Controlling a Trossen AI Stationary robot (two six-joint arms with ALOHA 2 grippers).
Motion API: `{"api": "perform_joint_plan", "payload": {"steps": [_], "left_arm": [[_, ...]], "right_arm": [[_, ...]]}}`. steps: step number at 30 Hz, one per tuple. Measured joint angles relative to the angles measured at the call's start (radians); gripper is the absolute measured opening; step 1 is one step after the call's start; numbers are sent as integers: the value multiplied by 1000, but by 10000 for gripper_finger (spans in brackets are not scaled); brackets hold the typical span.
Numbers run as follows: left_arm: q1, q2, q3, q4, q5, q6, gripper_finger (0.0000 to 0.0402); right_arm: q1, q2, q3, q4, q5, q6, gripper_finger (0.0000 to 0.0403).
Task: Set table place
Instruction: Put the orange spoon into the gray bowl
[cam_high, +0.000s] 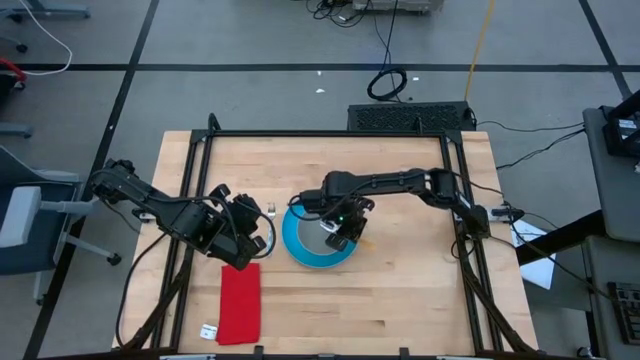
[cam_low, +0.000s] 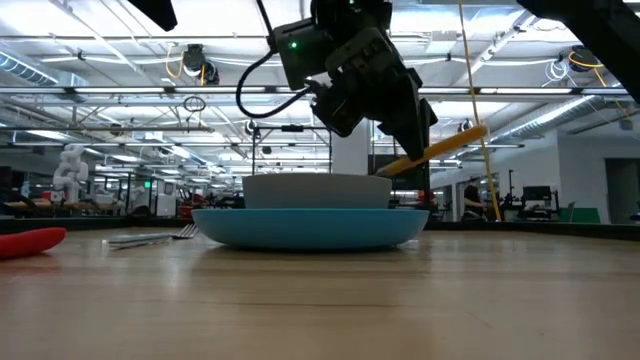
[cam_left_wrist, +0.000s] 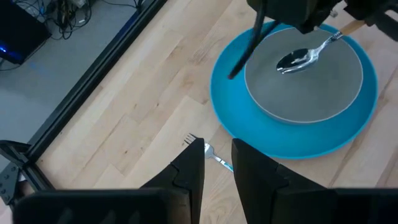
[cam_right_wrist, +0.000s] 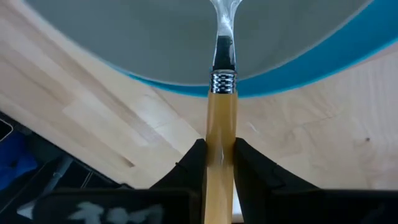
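Note:
A blue plate (cam_high: 300, 255) lies mid-table on the table (cam_high: 400, 300) with a grey bowl (cam_left_wrist: 311, 87) standing on it. My right gripper (cam_right_wrist: 219, 144) hangs over the plate's right side, shut on a spoon (cam_left_wrist: 297, 60) with an orange handle. The spoon's metal head is over the bowl; whether it touches the bowl I cannot tell. A silver fork (cam_left_wrist: 194, 141) lies flat on the wood left of the plate, also in the low view (cam_low: 150, 238). My left gripper (cam_left_wrist: 217, 146) hovers open above the fork, touching nothing. My right gripper pinches the spoon's orange handle (cam_right_wrist: 221, 121) by its two sides between its two fingers. The fingers slant down from above. The spoon is tilted: the handle's free end (cam_low: 478, 131) rises toward the right and the head dips toward the bowl (cam_low: 318, 190).
A folded red cloth (cam_high: 240, 302) lies near the table's front left, with a small white tag (cam_high: 208, 331) beside it. Black frame rails (cam_high: 330, 133) run along the table edges. Bare wood lies right of and in front of the plate.

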Motion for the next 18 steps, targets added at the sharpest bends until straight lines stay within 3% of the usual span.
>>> {"api": "perform_joint_plan", "payload": {"steps": [18], "left_arm": [[0,0,0,-1,-6,9,88]], "right_arm": [[-23,6,0,0,-22,15,45]]}}
